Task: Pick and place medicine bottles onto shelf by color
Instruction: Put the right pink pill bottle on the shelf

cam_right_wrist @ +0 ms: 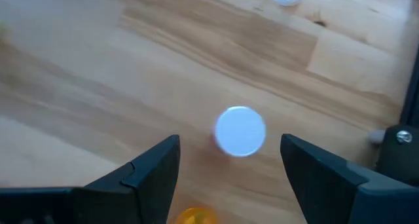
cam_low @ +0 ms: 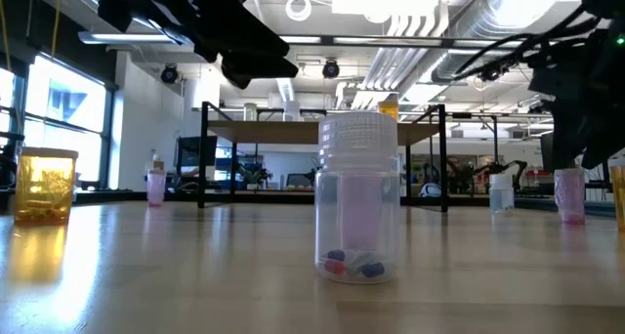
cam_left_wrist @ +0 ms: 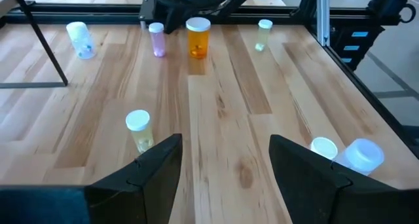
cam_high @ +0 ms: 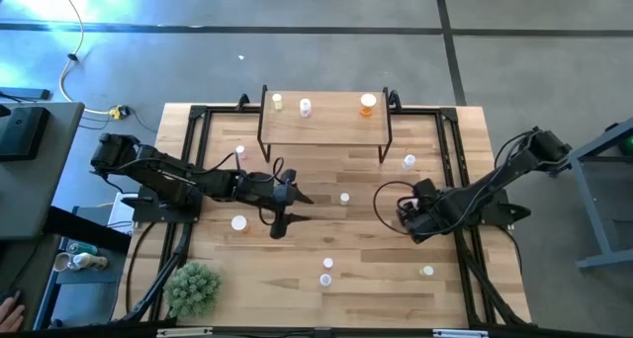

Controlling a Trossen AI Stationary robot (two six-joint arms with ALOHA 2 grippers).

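Item: my left claw [cam_left_wrist: 226, 168], fingers apart over the table [cam_high: 376, 279], mid-board. Ahead of it, one bottle [cam_left_wrist: 139, 129] near; beyond, four bottles in a row. Shelf [cam_high: 326, 121] behind it at the table's far edge, three bottles on top.

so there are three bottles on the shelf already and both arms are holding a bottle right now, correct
Not quite. The shelf does carry three bottles, as the high view shows. But neither arm holds one: the left wrist view shows the left tool open with only bare wood between its fingers, and the right wrist view shows the right tool open above a white-capped bottle, not gripping it.
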